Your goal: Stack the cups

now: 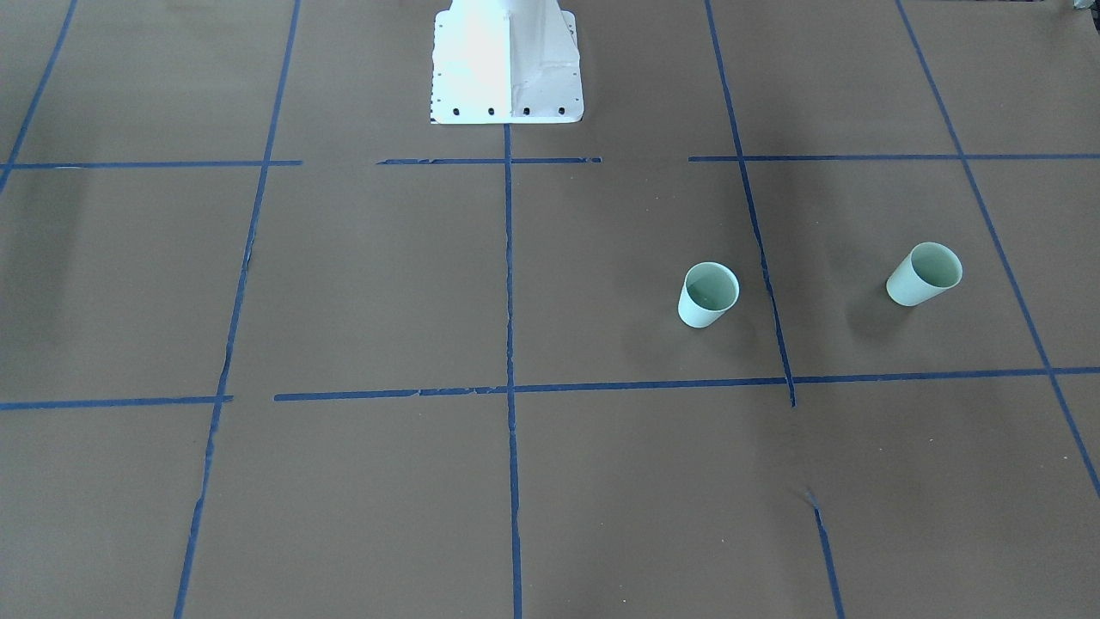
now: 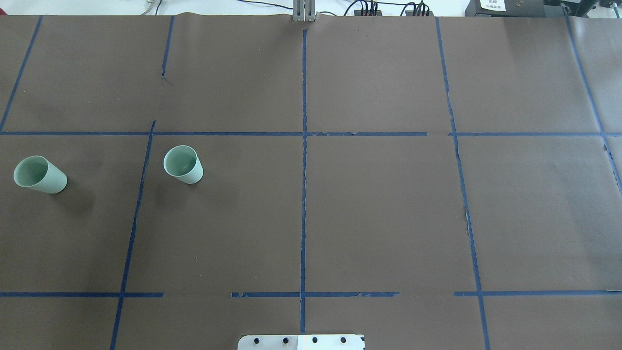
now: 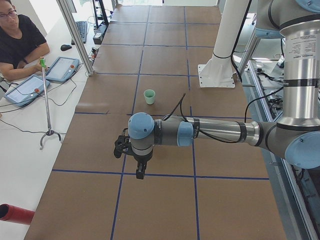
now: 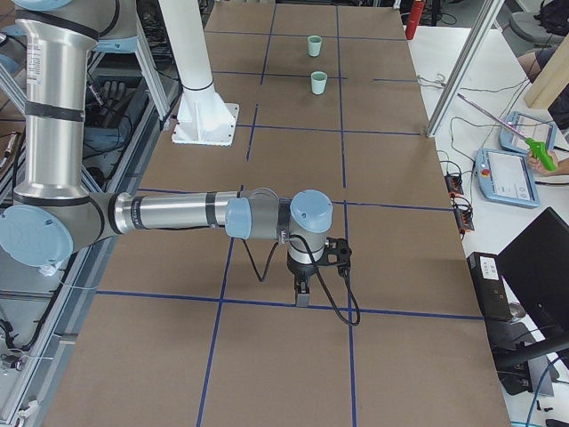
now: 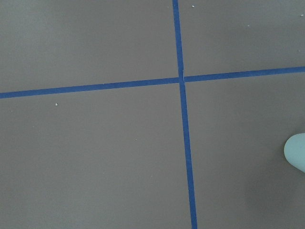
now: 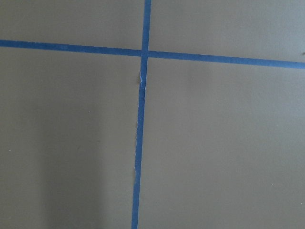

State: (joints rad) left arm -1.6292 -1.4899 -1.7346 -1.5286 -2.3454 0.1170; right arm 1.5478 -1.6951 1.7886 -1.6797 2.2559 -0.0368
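Two pale mint-green cups stand upright and apart on the brown table, on my left side. The inner cup (image 1: 708, 295) (image 2: 183, 164) (image 3: 149, 96) (image 4: 319, 83) is nearer the middle. The outer cup (image 1: 924, 274) (image 2: 39, 174) (image 4: 314, 45) is near the table's left end; its edge shows in the left wrist view (image 5: 296, 151). My left gripper (image 3: 140, 171) hangs over the table's left end, pointing down. My right gripper (image 4: 302, 296) hangs over the right end, far from both cups. I cannot tell whether either gripper is open or shut. Nothing shows in them.
The white robot pedestal (image 1: 507, 64) stands at the table's middle edge. Blue tape lines (image 2: 303, 170) grid the brown cover. An operator (image 3: 17, 42) with tablets and a pole stand (image 3: 47, 100) is past the far long edge.
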